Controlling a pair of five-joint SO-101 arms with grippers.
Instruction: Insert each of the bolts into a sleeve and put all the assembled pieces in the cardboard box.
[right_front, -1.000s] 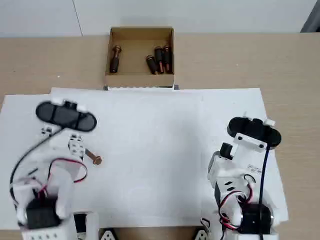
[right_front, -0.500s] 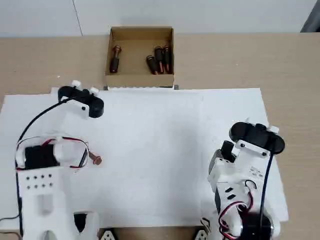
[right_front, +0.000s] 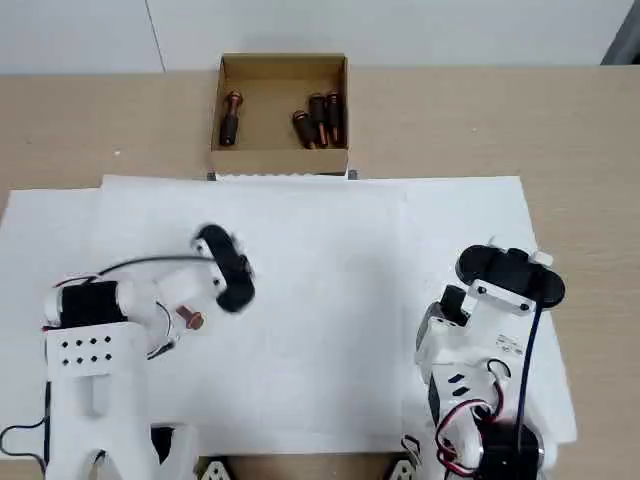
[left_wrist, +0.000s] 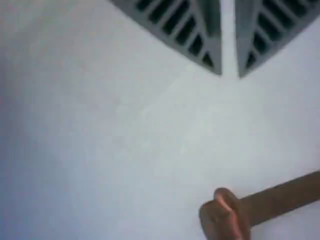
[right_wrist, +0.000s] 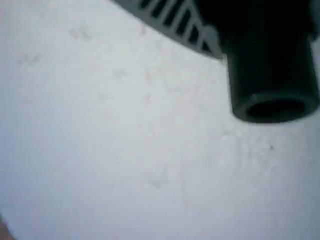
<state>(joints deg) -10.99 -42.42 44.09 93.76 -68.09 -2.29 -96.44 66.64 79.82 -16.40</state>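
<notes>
Four assembled pieces (right_front: 318, 118) already lie in the cardboard box (right_front: 283, 160), on the table (right_front: 500, 120) just past the far edge of the white sheet (right_front: 330, 300). One bolt (right_front: 190, 319) lies loose toward the sheet's left edge. The left gripper (left_wrist: 229, 70) hovers just beside it, fingers almost together, gripping nothing. The right gripper (right_wrist: 225, 35), near the right edge, clasps a black sleeve (right_wrist: 272, 80). The step in hand looks like fetching the bolt: the fingers must spread, straddle its shank and pinch
</notes>
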